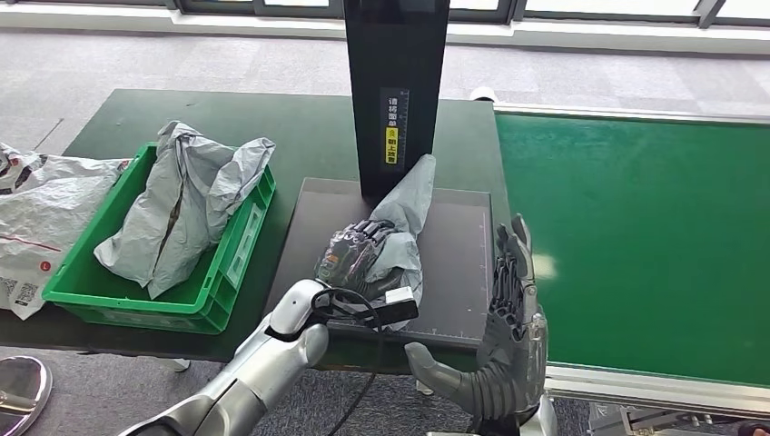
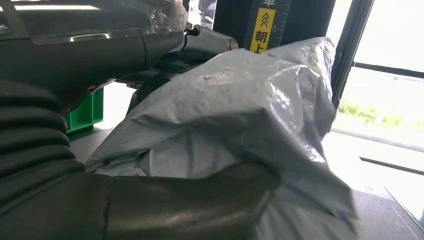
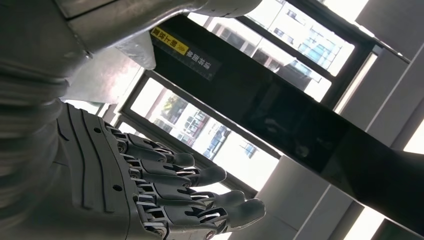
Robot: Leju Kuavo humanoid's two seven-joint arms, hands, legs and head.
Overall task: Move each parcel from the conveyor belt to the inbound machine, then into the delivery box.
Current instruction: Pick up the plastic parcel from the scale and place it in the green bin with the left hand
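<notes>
A grey plastic parcel (image 1: 406, 218) lies on the dark platform of the inbound machine (image 1: 463, 263), its far end leaning against the machine's black column (image 1: 396, 91). My left hand (image 1: 352, 252) grips the near end of this parcel; up close its thumb (image 2: 190, 200) and fingers wrap the crumpled grey parcel (image 2: 240, 105). My right hand (image 1: 504, 318) is held upright just right of the platform's front corner, fingers apart and holding nothing; its fingers (image 3: 200, 195) are spread in the right wrist view. Two more grey parcels (image 1: 182, 204) lie in the green delivery box (image 1: 238, 263).
The green conveyor belt (image 1: 636, 227) runs along the right, with no parcel on the stretch in view. A white printed bag (image 1: 36, 218) lies on the dark green table (image 1: 300, 136) left of the box. The table's front edge is close to my arms.
</notes>
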